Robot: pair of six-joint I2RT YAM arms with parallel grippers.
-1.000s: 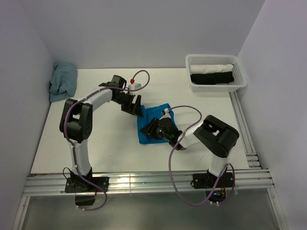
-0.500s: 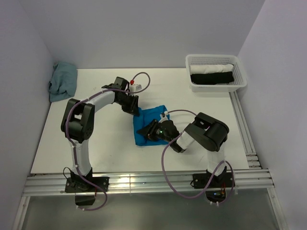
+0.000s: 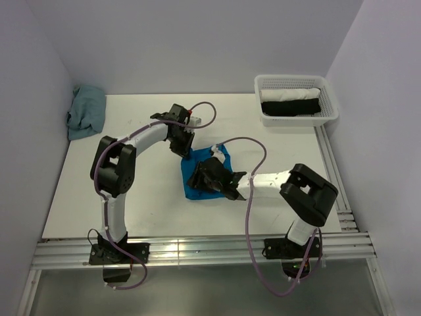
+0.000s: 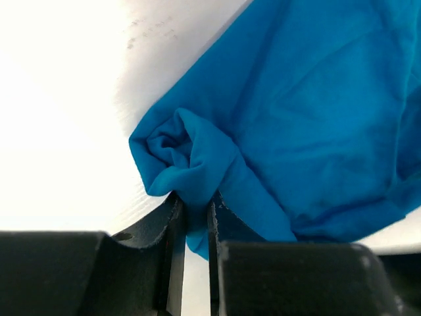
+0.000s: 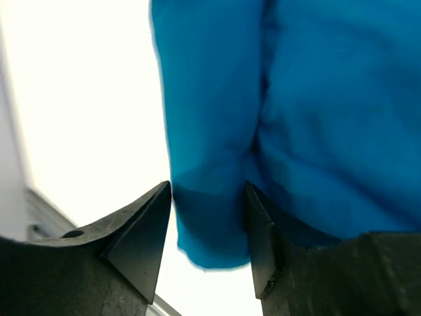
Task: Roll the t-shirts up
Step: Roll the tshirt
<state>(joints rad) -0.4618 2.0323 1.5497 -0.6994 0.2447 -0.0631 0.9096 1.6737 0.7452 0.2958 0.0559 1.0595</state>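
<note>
T-shirt [image 3: 195, 188] is pinched at a fold by left gripper [image 4: 195, 204] and straddled by right gripper [image 5: 208, 191], hold there undeterminable

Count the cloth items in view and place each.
4: a bright blue t-shirt mid-table; a crumpled teal cloth at the far left corner; a white roll and a black roll in the basket. More may hide beneath them.
</note>
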